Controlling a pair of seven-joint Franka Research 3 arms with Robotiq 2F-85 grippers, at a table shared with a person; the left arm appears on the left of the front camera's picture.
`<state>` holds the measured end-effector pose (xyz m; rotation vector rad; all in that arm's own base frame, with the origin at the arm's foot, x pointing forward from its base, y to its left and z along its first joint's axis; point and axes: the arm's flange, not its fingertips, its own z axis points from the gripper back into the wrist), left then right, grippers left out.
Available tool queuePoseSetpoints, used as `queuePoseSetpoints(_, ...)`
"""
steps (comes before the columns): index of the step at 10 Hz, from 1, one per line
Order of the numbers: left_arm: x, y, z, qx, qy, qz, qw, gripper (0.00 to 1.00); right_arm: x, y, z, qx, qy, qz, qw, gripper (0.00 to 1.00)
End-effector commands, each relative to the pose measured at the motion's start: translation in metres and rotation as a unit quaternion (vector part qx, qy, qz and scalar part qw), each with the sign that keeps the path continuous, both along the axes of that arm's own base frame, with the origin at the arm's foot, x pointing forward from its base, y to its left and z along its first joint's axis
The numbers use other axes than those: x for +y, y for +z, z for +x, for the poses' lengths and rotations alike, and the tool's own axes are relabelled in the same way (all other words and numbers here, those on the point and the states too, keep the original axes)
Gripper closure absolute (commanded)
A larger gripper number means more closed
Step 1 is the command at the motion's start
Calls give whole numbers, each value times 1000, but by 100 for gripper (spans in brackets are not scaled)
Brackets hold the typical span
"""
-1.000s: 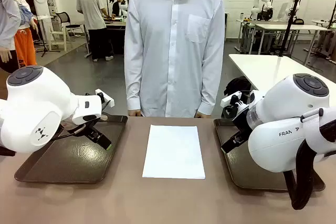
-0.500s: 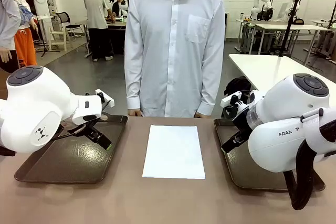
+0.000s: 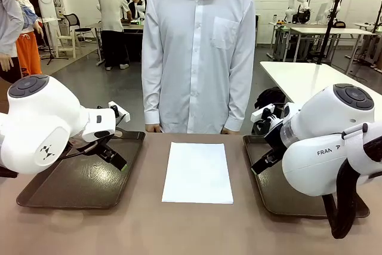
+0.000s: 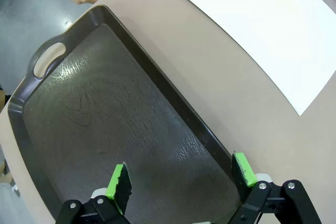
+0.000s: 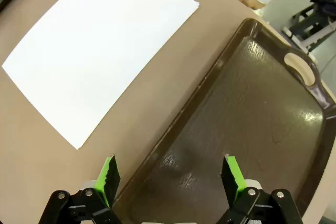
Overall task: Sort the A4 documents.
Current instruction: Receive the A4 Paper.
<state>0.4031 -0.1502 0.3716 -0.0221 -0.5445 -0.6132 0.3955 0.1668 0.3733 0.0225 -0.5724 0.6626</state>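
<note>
1. Bench (image 3: 143, 231): brown top, spanning the whole foreground and carrying all items below.
2. Person (image 3: 200, 52): white buttoned shirt, standing at the far edge of the bench, directly behind the paper.
3. Left arm (image 3: 42, 123) and right arm (image 3: 328, 141): white, one at each side of the bench, each reaching in over its own tray.
4. Left tray (image 3: 77, 186): dark brown, glossy, with a cut-out handle (image 4: 50, 59) at its far end. It lies flat on the bench to the left of the paper, with nothing in it.
5. Right tray (image 3: 271, 192): same make, handle (image 5: 299, 66) at its far end. It lies flat to the right of the paper, partly hidden by the right arm.
6. Paper (image 3: 197, 172): white, blank, flat on the bare bench midway between the two trays, touching neither. Whether it is one sheet or a stack cannot be told.
7. Left tool (image 4: 179, 170): black with green pads, jaws spread wide and gripping nothing. It hangs over the left tray, one pad above the rim nearest the paper.
8. Right tool (image 5: 170, 165): jaws likewise spread wide with nothing between them. One pad is over the right tray, the other just outside its rim on the paper side.
9. Person's hands (image 3: 153, 128): at the far edge of the bench, apart from the paper.
</note>
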Motion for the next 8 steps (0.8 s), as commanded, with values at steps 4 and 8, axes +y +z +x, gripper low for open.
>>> queuePoseSetpoints(4, 0, 0, 0, 0, 0, 0, 1000, 0, 0, 0, 0, 0, 0, 0, 1000, 0)
queuePoseSetpoints(8, 0, 0, 0, 0, 0, 0, 1000, 0, -9, 6, -2, 1, 0, 7, 1000, 0)
